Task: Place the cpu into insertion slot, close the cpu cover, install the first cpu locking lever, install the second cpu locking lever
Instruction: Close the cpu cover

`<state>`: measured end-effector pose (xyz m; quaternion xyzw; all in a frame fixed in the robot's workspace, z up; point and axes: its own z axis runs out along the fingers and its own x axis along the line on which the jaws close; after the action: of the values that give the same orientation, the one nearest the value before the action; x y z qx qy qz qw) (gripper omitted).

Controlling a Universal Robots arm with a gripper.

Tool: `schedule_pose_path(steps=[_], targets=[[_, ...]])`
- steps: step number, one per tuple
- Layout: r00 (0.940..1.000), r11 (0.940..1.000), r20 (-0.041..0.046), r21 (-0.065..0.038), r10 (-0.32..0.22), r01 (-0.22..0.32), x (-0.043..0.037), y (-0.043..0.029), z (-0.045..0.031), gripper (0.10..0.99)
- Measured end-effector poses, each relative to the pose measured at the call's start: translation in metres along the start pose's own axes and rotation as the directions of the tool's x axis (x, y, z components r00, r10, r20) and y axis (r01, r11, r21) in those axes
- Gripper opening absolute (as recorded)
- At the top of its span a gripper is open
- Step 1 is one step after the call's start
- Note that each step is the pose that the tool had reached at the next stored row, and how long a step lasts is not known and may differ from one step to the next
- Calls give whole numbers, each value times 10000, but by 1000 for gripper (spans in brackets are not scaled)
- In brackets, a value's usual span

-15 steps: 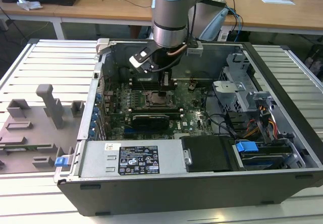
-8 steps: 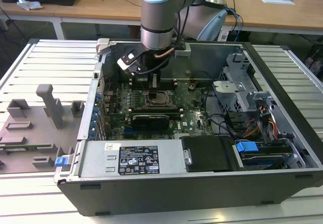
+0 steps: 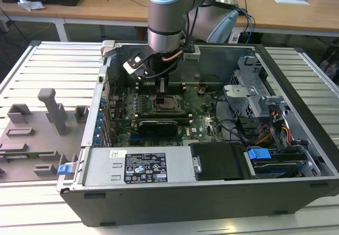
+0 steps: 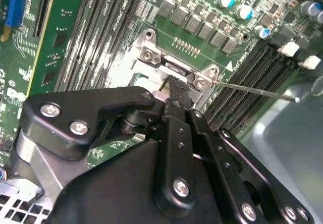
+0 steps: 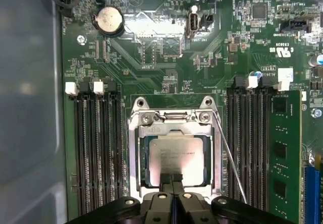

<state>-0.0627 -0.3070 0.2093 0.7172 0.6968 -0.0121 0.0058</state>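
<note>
The cpu [image 5: 174, 151], a silvery-tan square chip, lies in the insertion slot [image 5: 134, 151] on the green board. The cpu cover [image 5: 174, 129], a silvery frame with a window, lies down around it. One thin locking lever [image 5: 229, 156] slants away from the socket's side; it also shows in the second wrist view as a lever [image 4: 252, 90] reaching over the memory slots. My gripper [image 5: 172, 179] is shut, its black fingers [image 5: 166, 183] pressed together with nothing visible between them. Its tips are at the cover's edge. From outside, the gripper [image 3: 159, 87] hangs just above the insertion slot [image 3: 167, 104].
Long black memory slots [image 5: 96, 148] flank the socket on both sides. A coin battery [image 5: 109, 21] sits farther along the board. The grey case wall [image 5: 25, 108] is close by. A black graphics card [image 3: 157, 125], drive cage [image 3: 249, 95] and power supply [image 3: 140, 166] crowd the case.
</note>
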Motion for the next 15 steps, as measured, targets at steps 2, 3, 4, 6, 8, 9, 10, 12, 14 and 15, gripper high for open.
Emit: schedule_pose_path(steps=[2, 3, 4, 6, 8, 9, 10, 12, 14, 15], targets=[[10000, 10000, 3, 5, -4, 4, -3, 2, -70, 106], [10000, 10000, 0, 5, -5, 5, -3, 9, -84, 106], [10000, 10000, -1, 12, -4, 4, -2, 22, -84, 106], [10000, 10000, 3, 73, -2, 2, -3, 79, -86, 106], [10000, 9997, 7, 258, -9, 9, 1, 231, -86, 106], [10000, 9995, 9, 312, -10, 10, 2, 275, -87, 106], [10000, 9993, 10, 373, -12, 11, 4, 333, -87, 106], [10000, 9992, 13, 389, -13, 13, 4, 359, -100, 106], [10000, 9992, 11, 388, -12, 11, 3, 358, -124, 106], [10000, 9992, 13, 388, -12, 12, 3, 358, -134, 106]])
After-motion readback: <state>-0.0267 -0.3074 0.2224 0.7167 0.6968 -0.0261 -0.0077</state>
